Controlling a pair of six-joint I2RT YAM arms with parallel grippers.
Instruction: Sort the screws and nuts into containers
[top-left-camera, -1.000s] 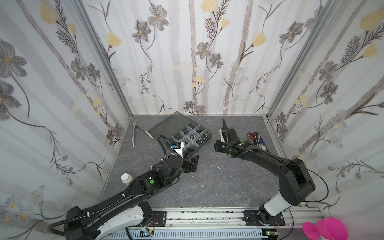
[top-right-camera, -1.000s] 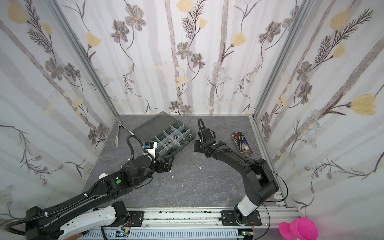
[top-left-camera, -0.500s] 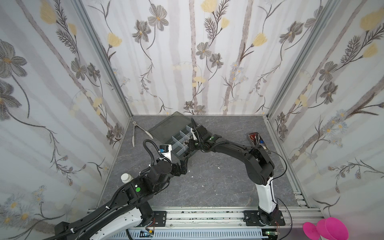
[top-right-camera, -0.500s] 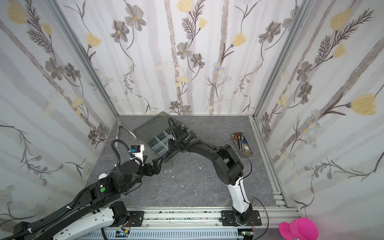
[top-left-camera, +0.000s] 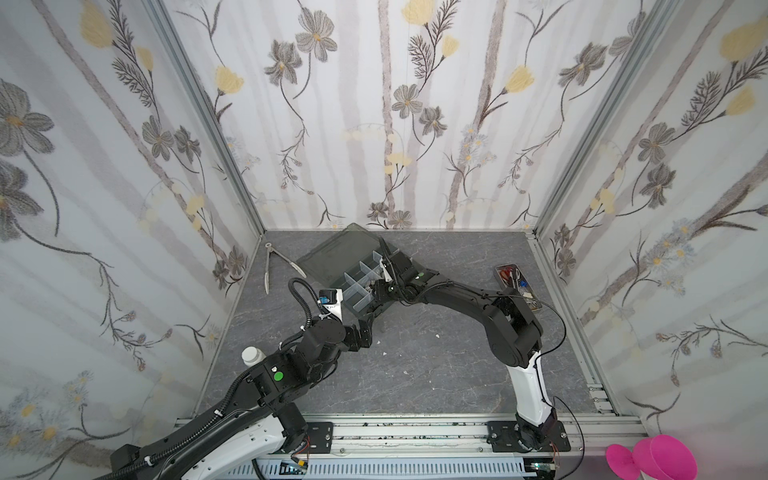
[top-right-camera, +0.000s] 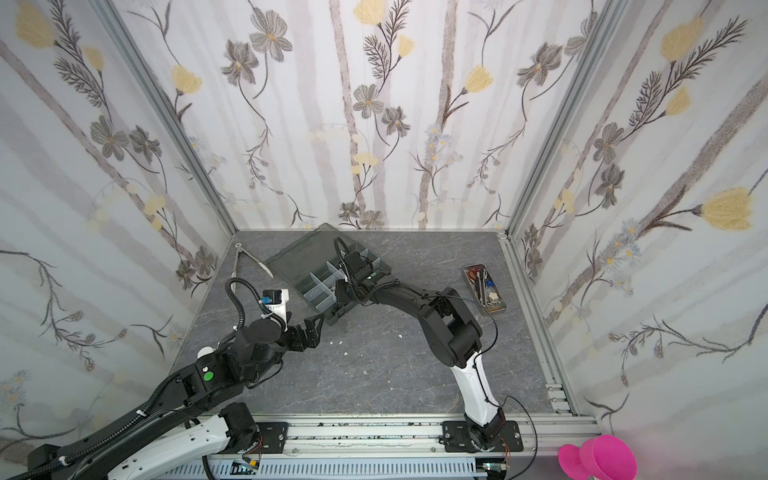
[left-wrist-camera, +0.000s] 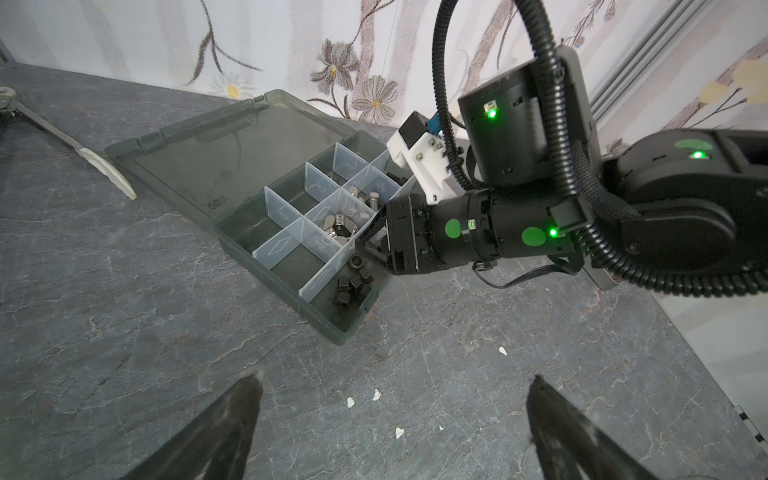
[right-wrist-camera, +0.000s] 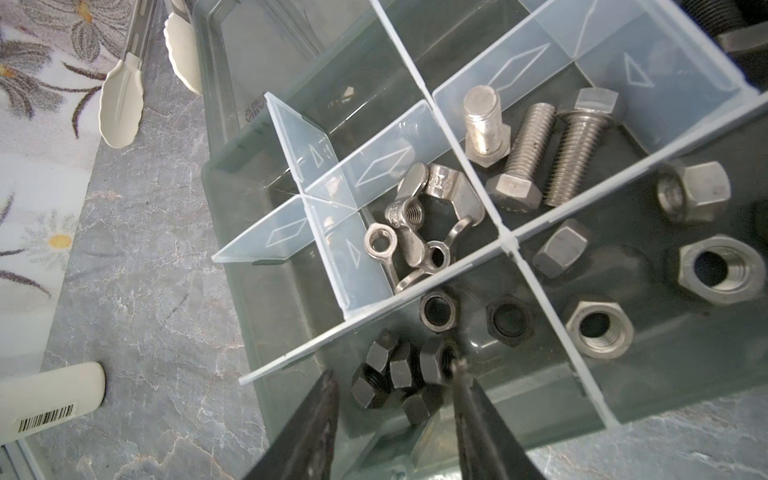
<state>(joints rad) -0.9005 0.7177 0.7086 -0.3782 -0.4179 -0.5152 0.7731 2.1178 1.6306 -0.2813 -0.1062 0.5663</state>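
A: One pair of tongs (top-left-camera: 268, 266) is logged at the table's (top-left-camera: 415, 374) back-left corner. Left gripper (top-left-camera: 365, 328): jaws spread wide, nothing held, hung over the table off the organizer box's (top-left-camera: 332, 253) near corner.
B: Box is placed by the back edge, lid open. Counted there: three silver screws (right-wrist-camera: 523, 158), four silver nuts (right-wrist-camera: 598, 328), seven black nuts (right-wrist-camera: 436, 361), each kind in its own compartment.
A: Right gripper (right-wrist-camera: 394, 370): jaws parted over the black nuts, nothing gripped.
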